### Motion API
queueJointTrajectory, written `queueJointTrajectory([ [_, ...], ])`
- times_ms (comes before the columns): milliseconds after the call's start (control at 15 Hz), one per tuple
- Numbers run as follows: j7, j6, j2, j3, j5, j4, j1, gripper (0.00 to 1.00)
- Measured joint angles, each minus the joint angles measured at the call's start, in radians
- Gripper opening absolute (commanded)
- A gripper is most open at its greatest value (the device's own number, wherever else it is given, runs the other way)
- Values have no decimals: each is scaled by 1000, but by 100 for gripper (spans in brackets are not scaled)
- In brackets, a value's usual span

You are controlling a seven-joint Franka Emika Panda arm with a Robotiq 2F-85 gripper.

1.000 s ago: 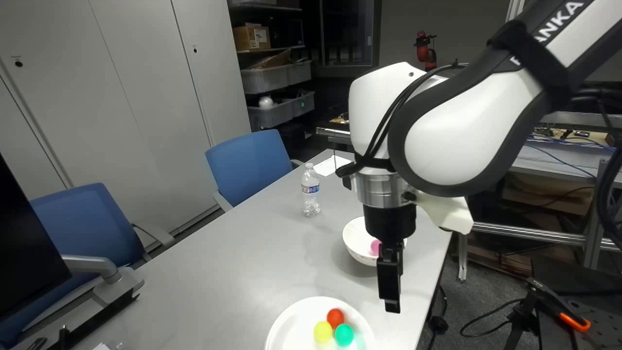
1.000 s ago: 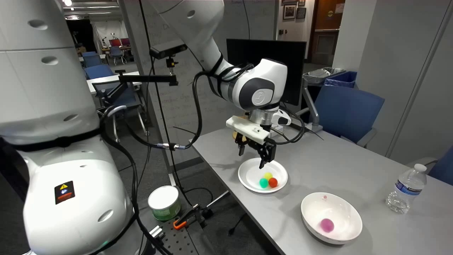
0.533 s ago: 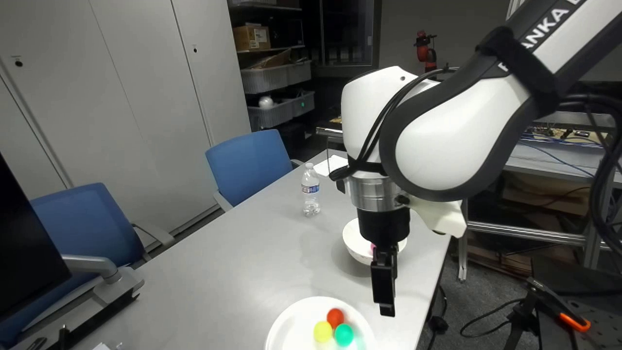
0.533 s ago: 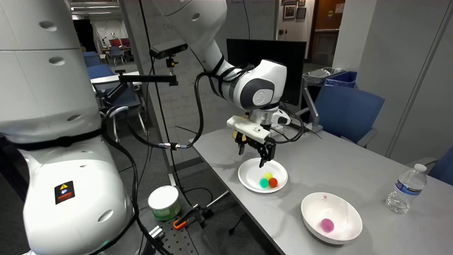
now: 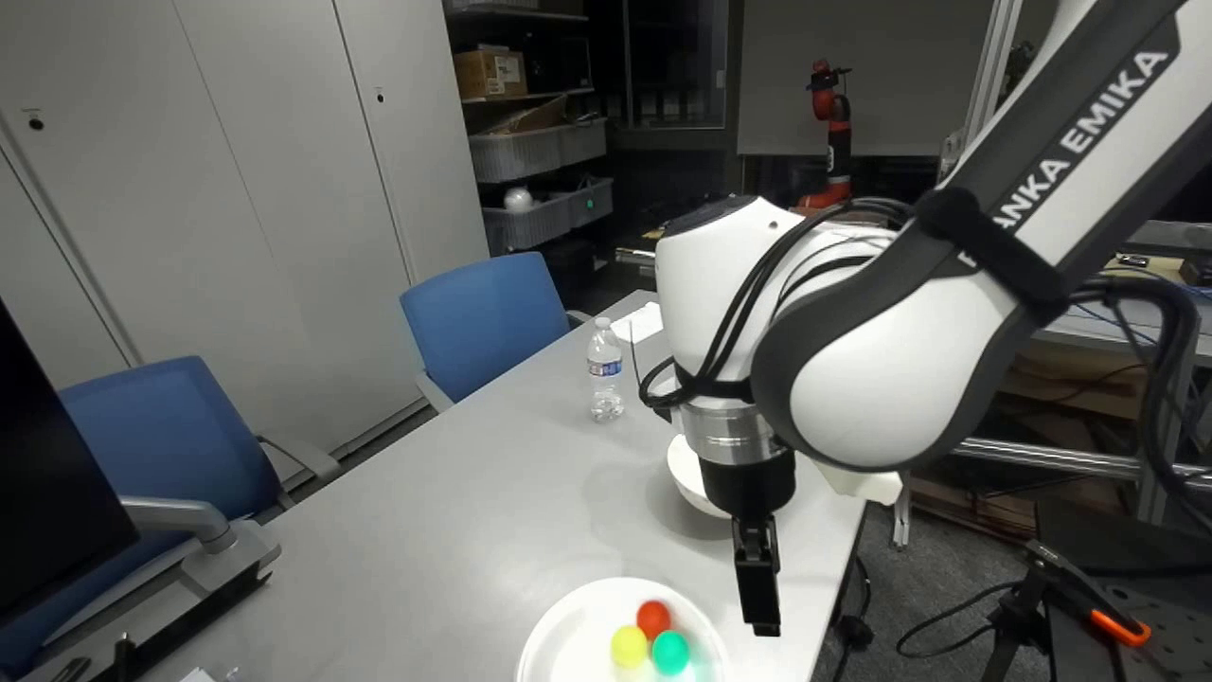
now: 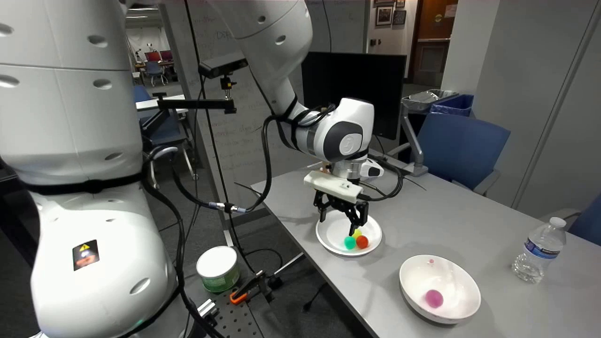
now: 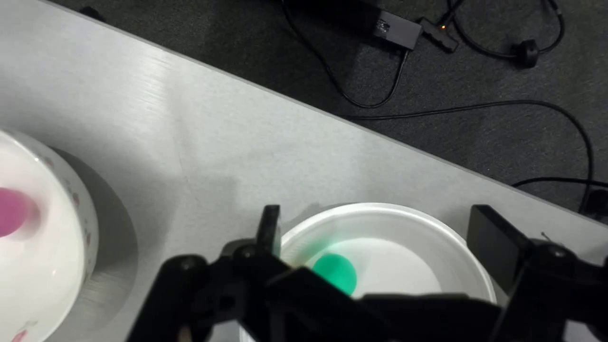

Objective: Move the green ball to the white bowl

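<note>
Finding the green ball (image 5: 670,653) on the white plate (image 5: 568,646), just beside the yellow ball (image 5: 630,648) and the red-orange ball (image 5: 653,619), without clear sign of contact. Hovering above with the gripper (image 6: 337,227), with jaws parted wide and grasping nothing, and seemingly off-centre to the green one in the wrist view. Could come down askew from there, landing a jaw on a neighbour and rolling the cluster apart. Could also pinch two at once through such crowding. Later, might release short, onto the table (image 6: 422,225), or glance off the pink ball (image 6: 434,298) inside the white bowl (image 6: 453,280).
</note>
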Motion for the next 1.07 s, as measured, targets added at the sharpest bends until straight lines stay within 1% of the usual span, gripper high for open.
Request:
queueJointTrajectory([
  [267, 2, 99, 86, 0, -55, 21, 0, 100],
  [467, 3, 157, 149, 0, -69, 56, 0, 100],
  [733, 6, 204, 227, 0, -69, 105, 0, 100],
  [1067, 46, 252, 313, -3, -69, 158, 1, 100],
])
